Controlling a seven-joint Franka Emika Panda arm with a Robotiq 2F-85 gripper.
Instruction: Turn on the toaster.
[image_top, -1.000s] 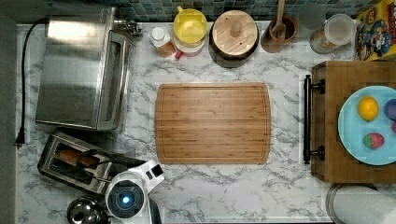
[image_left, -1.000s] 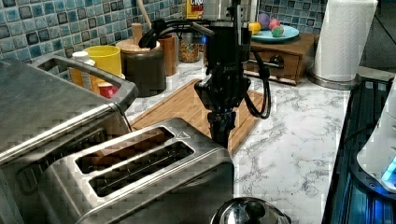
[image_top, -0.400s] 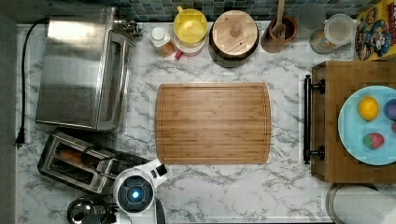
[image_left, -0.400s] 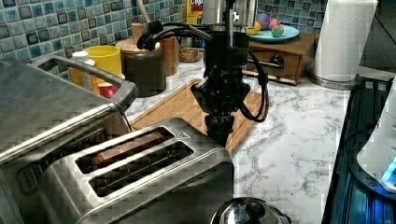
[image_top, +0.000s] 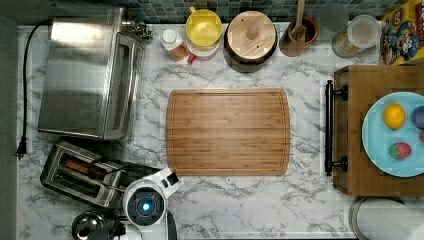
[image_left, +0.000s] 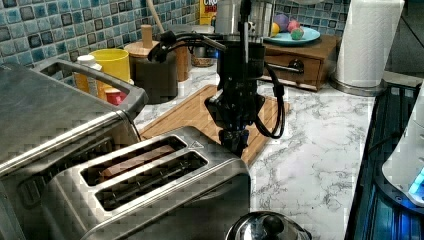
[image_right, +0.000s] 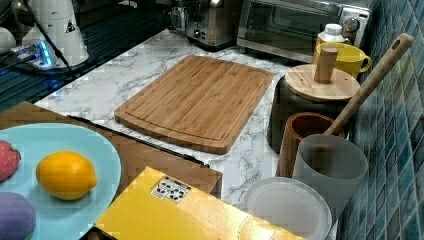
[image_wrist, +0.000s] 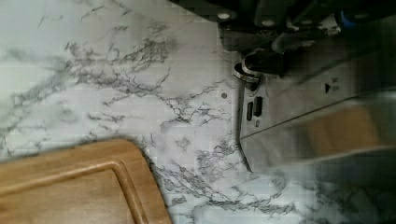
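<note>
Top view, left to right: toaster oven (image_top: 90, 75) at 10 o'clock, toaster (image_top: 80, 172) at 8 o'clock on the marble bench (image_top: 250, 205), bread in one slot. Arm's tool (image_left: 235, 142) hangs at the toaster's end nearest the cutting board (image_top: 227, 131), dead centre. The tool is together. Kettle (image_top: 92, 226) at 7 o'clock.

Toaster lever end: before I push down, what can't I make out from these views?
- The toaster lever end: in the top view, the arm covers it.
- Tool tip: in the left view it drops behind the toaster's far edge, so contact with the lever cannot be told.
- Lever position: in the wrist view, blurred and shadowed under the tool.
- Toaster controls: too small in the right view.
</note>
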